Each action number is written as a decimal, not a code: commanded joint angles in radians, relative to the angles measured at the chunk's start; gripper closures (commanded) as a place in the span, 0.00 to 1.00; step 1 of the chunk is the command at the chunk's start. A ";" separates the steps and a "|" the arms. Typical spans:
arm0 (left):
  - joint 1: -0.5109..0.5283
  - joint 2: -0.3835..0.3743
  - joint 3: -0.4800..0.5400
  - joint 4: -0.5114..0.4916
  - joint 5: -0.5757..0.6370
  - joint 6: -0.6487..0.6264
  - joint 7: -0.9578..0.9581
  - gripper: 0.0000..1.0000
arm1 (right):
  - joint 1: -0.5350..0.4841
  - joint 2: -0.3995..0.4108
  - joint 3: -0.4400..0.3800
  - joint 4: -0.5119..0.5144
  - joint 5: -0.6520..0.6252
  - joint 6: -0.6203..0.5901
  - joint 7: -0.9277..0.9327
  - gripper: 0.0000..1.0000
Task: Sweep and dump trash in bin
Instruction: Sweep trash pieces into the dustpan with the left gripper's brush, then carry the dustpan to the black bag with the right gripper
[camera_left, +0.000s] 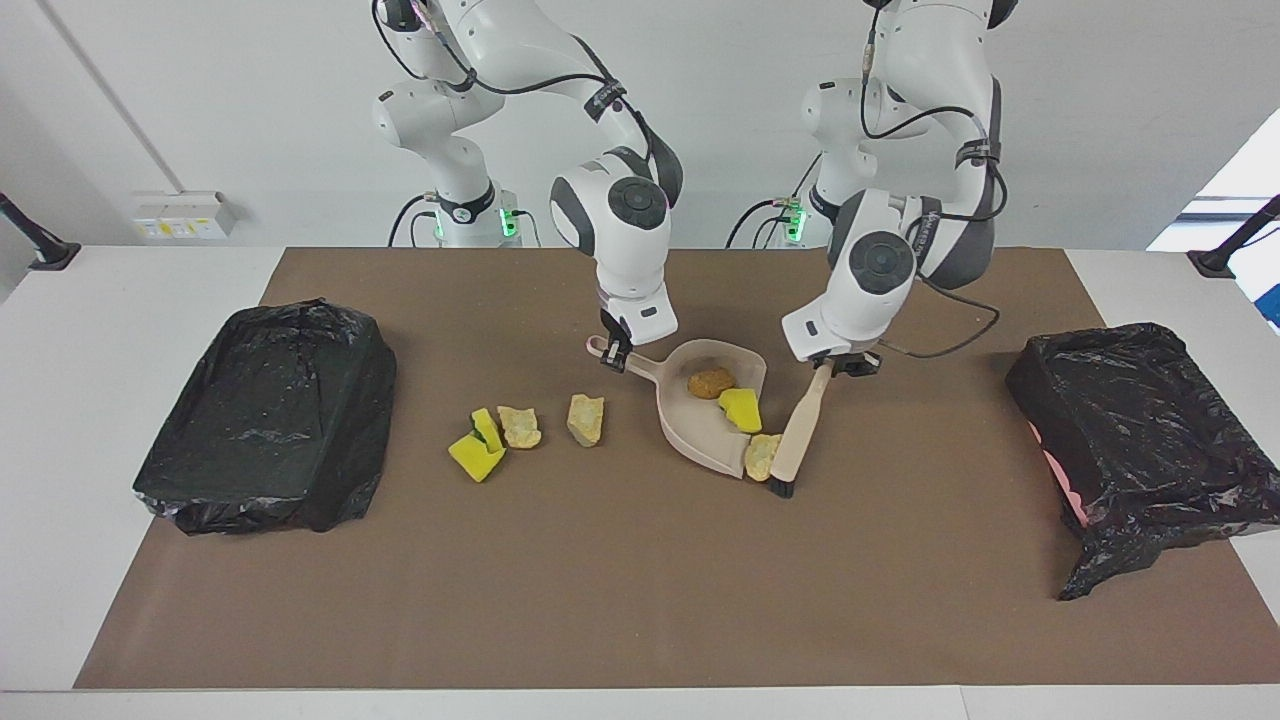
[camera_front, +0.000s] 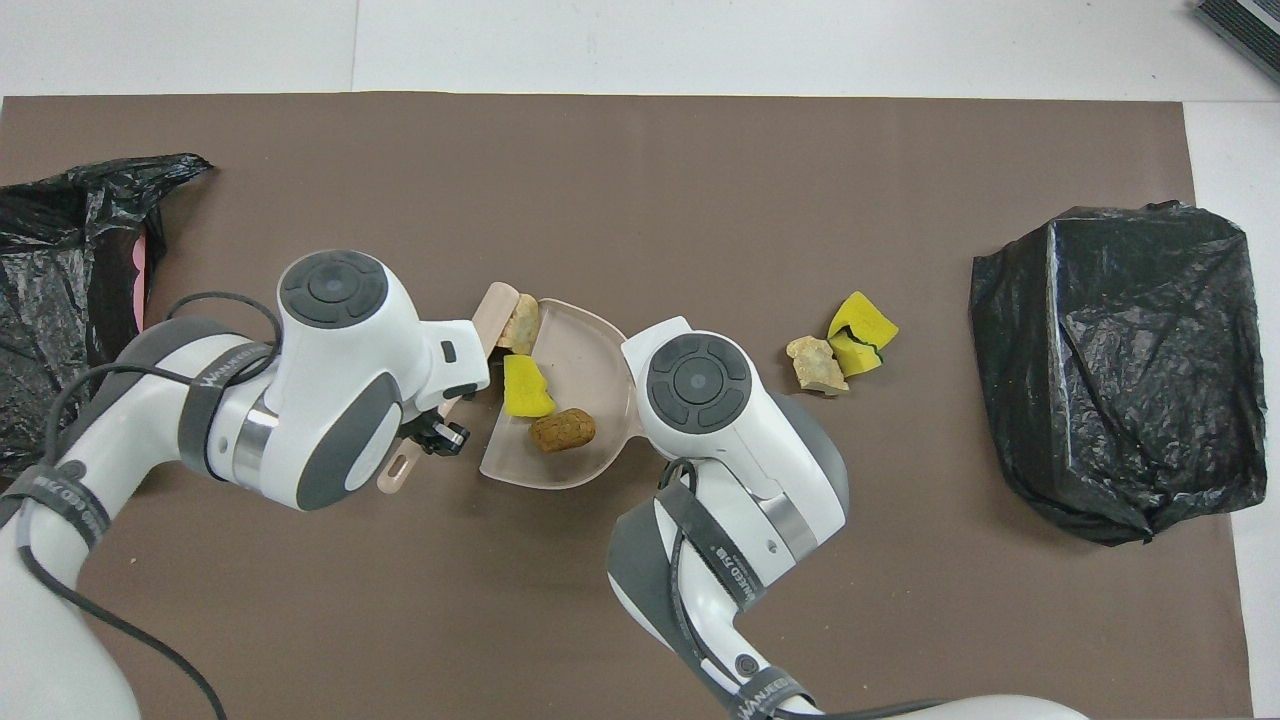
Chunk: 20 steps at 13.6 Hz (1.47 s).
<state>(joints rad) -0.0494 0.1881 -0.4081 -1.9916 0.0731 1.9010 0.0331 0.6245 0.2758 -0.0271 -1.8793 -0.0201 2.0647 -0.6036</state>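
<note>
Half the trash reaches the pan; the bins wait unfed.

Golden-brown nugget-like lump (camera_left: 711, 382) and yellow sponge piece (camera_left: 741, 410) lie in the beige plastic dustpan (camera_left: 700, 430); a pale foam lump (camera_left: 762, 455) sits at its lip against the beige long-handled brush (camera_left: 800, 435). Three scraps (camera_left: 520, 430) lie on the brown mat toward the right arm's black-bagged bin (camera_left: 265, 415). Left gripper (camera_left: 838, 362) is clamped on the brush handle, right gripper (camera_left: 617, 352) on the dustpan handle.
</note>
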 joint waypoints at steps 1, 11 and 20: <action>-0.003 -0.027 -0.050 -0.020 -0.053 -0.005 -0.116 1.00 | -0.003 -0.017 0.004 -0.024 -0.004 0.017 0.033 1.00; -0.003 -0.243 -0.023 -0.009 -0.096 -0.230 -0.356 1.00 | -0.006 -0.020 0.000 -0.012 -0.004 -0.005 0.031 1.00; -0.060 -0.544 -0.145 -0.398 -0.424 -0.025 -0.534 1.00 | -0.205 -0.190 -0.002 0.031 -0.006 -0.115 -0.091 1.00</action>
<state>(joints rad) -0.0958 -0.2234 -0.4976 -2.2742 -0.2893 1.8252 -0.4458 0.4659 0.1180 -0.0400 -1.8595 -0.0215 1.9720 -0.6539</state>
